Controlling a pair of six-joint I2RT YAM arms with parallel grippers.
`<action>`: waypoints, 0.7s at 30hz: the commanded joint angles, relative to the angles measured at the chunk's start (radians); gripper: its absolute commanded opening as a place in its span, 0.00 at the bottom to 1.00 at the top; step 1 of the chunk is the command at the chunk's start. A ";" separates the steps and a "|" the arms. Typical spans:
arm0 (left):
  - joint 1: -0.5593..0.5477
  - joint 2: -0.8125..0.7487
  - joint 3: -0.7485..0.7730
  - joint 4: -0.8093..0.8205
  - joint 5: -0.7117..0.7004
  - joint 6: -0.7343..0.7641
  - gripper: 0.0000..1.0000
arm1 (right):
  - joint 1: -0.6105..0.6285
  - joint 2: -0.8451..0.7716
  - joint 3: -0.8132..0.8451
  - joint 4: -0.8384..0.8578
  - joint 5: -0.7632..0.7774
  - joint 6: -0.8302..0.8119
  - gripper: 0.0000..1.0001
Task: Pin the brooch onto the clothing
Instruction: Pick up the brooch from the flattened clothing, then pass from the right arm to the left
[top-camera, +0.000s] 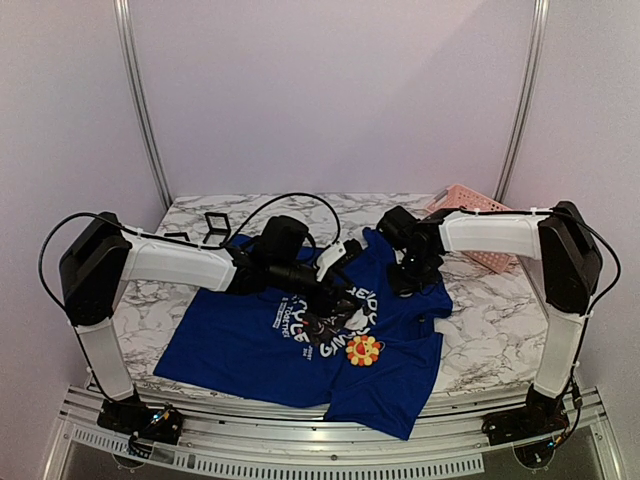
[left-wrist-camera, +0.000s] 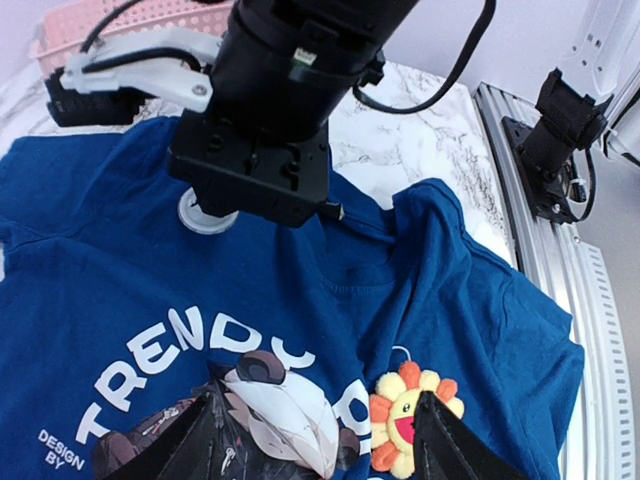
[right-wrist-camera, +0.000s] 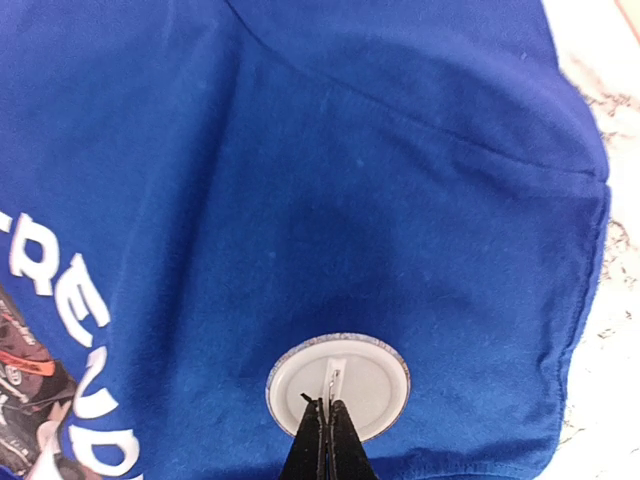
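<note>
The royal blue T-shirt (top-camera: 230, 340) (left-wrist-camera: 480, 300) (right-wrist-camera: 400, 200) lies spread but rumpled on the marble table (top-camera: 480, 330). It covers the middle and reaches to the near edge, where one part bunches in folds right of centre. A white-and-black print with white "TRENDY" lettering faces up. The brooch (top-camera: 363, 350) (left-wrist-camera: 412, 418), a small flower with yellow, orange and red petals and a red smiling mouth, rests face up on the shirt, just beside the print on its near-edge side. Whether it is pinned through cannot be told.
</note>
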 joint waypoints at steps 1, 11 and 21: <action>0.011 -0.007 -0.014 0.014 0.006 -0.013 0.64 | 0.007 -0.069 -0.023 0.032 0.037 -0.007 0.00; 0.027 -0.014 0.024 0.019 0.056 -0.085 0.65 | 0.092 -0.243 -0.082 0.222 -0.017 -0.117 0.00; 0.067 -0.014 0.047 0.161 0.190 -0.372 0.74 | 0.204 -0.403 -0.219 0.445 -0.047 -0.230 0.00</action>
